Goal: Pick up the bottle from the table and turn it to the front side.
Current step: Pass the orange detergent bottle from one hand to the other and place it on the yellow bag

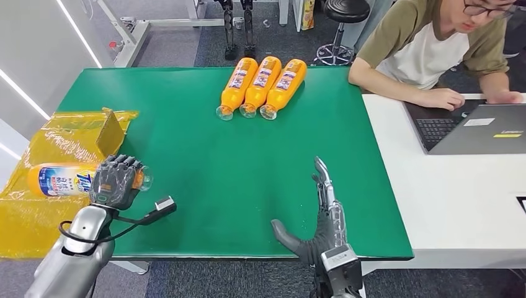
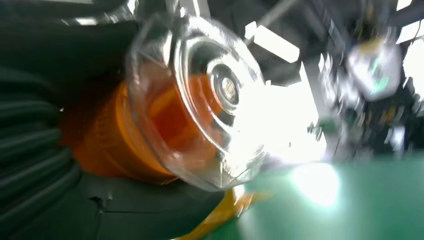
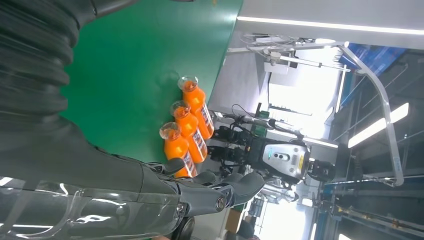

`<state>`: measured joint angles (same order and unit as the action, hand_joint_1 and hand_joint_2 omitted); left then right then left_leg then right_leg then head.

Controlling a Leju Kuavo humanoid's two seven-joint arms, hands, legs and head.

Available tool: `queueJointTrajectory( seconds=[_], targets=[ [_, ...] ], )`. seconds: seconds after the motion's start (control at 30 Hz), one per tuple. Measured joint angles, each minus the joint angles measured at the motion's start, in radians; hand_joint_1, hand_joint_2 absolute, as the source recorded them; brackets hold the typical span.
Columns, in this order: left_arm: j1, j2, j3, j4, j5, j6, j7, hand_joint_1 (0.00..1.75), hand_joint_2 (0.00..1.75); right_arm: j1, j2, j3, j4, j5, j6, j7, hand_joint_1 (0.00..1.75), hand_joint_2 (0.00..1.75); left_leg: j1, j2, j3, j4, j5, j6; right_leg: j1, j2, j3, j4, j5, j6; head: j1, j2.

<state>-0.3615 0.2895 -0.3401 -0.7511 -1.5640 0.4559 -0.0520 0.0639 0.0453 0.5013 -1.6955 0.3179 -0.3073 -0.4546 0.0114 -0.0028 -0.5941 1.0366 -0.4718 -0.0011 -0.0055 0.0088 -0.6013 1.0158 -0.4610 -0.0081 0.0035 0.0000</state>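
It is an opaque orange bottle (image 1: 68, 180) of Tide laundry detergent that the left hand (image 1: 116, 181) grips near its clear cap end, fingers wrapped round it. The bottle lies on its side inside the left edge of the green table (image 1: 205, 180), over a cardboard box covered in yellow tape (image 1: 37, 211), its blue and white label facing up. In the left wrist view the clear cap (image 2: 210, 100) sits just ahead of the palm, so the hold looks close to the neck. To do this turn well, I judge the wrist should roll slowly with the fingers kept firm, since a smooth round bottle may slip or swing from an end grip. The right hand (image 1: 319, 217) rests at the near edge of the table, fingers straight and apart, holding nothing. Three more bottles (image 1: 263, 84) lie side by side at the far edge, well apart from both hands.
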Motion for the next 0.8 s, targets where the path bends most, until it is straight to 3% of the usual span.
queueJointTrajectory(
  seconds=[0.27, 0.47, 0.57, 0.67, 0.8],
  targets=[
    [-0.185, 0.008, -0.054, 0.26, 0.01, -0.175, -0.137, 1.75, 1.75, -0.007, -0.001, 0.0, 0.004, -0.011, -0.011, -0.004, 0.0, 1.75, 0.0, 0.0, -0.001, 0.0, 0.0, -0.001, 0.0, 0.0, -0.001, 0.001, 0.0, 0.0, 0.0, 0.0],
    [-0.229, -0.015, -0.06, 0.332, 0.089, -0.258, -0.205, 1.75, 1.75, -0.007, -0.001, 0.0, 0.004, 0.004, -0.008, 0.0, 0.0, 1.75, 0.0, 0.0, -0.001, 0.0, 0.0, -0.001, 0.0, 0.0, -0.001, 0.0, 0.0, 0.0, 0.0, 0.0],
    [-0.235, -0.028, -0.059, 0.352, 0.126, -0.272, -0.201, 1.64, 1.75, -0.007, -0.001, 0.0, 0.004, 0.033, -0.004, 0.005, 0.0, 1.75, 0.0, 0.0, -0.001, 0.0, 0.0, -0.001, 0.0, 0.0, -0.001, 0.001, 0.0, 0.0, 0.0, 0.0],
    [-0.24, -0.04, -0.058, 0.369, 0.152, -0.301, -0.181, 1.3, 1.75, -0.007, 0.0, 0.0, 0.004, 0.053, -0.002, 0.011, 0.0, 1.75, 0.0, 0.0, -0.001, 0.0, 0.0, -0.001, 0.0, 0.0, -0.001, 0.001, 0.0, 0.0, 0.0, 0.0],
    [-0.245, -0.052, -0.054, 0.385, 0.177, -0.336, -0.173, 0.17, 1.75, -0.006, 0.0, 0.0, 0.002, 0.062, -0.004, 0.013, 0.0, 1.75, 0.0, 0.0, 0.0, 0.0, 0.0, -0.001, 0.0, 0.0, -0.001, 0.001, 0.0, 0.0, 0.0, 0.0]
  ],
)
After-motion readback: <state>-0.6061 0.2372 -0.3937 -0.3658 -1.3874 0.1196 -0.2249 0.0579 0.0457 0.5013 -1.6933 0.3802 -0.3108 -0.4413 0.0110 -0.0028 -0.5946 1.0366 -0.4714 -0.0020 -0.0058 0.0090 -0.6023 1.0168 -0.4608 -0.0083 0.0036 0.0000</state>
